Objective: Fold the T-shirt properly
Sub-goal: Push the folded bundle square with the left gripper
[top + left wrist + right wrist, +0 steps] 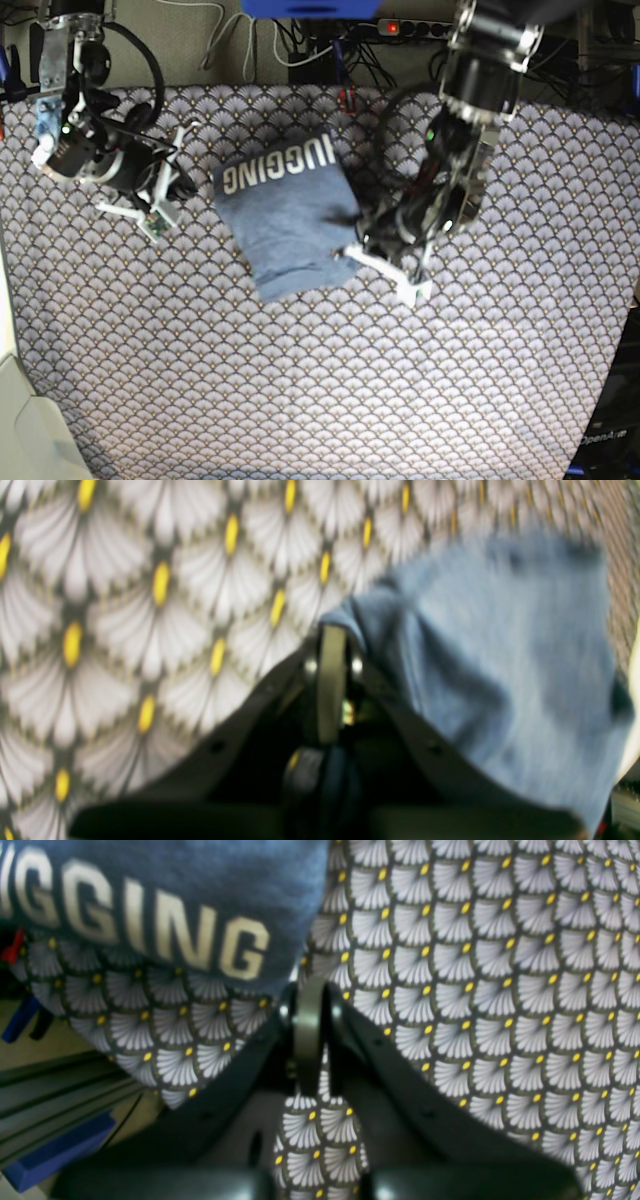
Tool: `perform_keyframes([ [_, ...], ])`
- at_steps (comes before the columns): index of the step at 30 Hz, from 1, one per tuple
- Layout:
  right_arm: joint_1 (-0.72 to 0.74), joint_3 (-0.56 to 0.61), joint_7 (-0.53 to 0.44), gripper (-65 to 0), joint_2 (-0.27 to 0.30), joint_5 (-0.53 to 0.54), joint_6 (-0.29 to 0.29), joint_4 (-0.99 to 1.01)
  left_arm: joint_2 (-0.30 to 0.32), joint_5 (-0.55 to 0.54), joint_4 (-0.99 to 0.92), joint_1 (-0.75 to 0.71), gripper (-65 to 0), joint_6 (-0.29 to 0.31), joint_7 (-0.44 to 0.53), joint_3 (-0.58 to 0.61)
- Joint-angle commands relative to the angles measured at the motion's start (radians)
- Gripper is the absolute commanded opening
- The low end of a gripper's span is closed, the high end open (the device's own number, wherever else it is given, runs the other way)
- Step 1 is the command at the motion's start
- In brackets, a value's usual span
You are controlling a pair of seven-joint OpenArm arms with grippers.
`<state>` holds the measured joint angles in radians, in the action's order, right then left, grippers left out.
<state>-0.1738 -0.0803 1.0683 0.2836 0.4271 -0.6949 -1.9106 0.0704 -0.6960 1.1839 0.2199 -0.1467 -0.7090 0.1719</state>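
Note:
The slate-blue T-shirt (285, 220) lies folded into a rough rectangle at the table's middle, with white block lettering along its far edge. My left gripper (352, 232) is at the shirt's right edge. In the blurred left wrist view the left gripper (332, 630) is shut, with the T-shirt (500, 655) bunched over its tip and rising to the right. My right gripper (188, 178) hovers left of the shirt, a small gap away. The right wrist view shows the right gripper (310, 987) shut and empty beside the lettered corner of the T-shirt (165, 895).
A scallop-patterned tablecloth (300, 380) covers the whole table. Cables and a power strip (400, 27) run along the back edge. The table's left edge, with blue and grey frame parts (50, 1150) below it, shows in the right wrist view.

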Motion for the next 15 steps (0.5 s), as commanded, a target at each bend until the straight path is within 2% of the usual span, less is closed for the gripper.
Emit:
perform_keyframes([
  [1, 0.007, -0.005, -0.017, -65.0, 0.01, 0.013, -0.003, -0.016, -0.008, -0.011, -0.002, 0.048, -64.7, 0.012, 0.01, -0.002],
  [5, -0.003, 0.0, -0.017, -65.0, 0.009, 0.013, -0.003, -0.016, -0.031, -0.018, -0.054, 0.135, -64.7, 0.014, 0.058, -0.002],
  [7, -0.003, 0.0, -0.017, -65.0, 0.007, 0.014, -0.003, -0.017, -0.031, -0.021, -0.06, 0.141, -64.7, 0.014, 0.105, -0.002],
  [10, -0.005, 0.0, 0.025, -65.0, 0.004, 0.019, -0.003, -0.022, -0.04, -0.023, -0.049, 0.138, -64.7, 0.014, 0.119, -0.002],
  [12, -0.002, 0.0, 0.049, -65.0, -0.008, 0.019, -0.003, -0.063, -0.016, -0.024, -0.014, 0.126, -64.7, 0.014, 0.119, -0.002],
  [15, 0.007, 0.0, 0.076, -65.0, -0.037, 0.02, -0.003, -0.105, 0.055, -0.057, 0.073, 0.051, -64.7, 0.012, 0.119, -0.015],
])
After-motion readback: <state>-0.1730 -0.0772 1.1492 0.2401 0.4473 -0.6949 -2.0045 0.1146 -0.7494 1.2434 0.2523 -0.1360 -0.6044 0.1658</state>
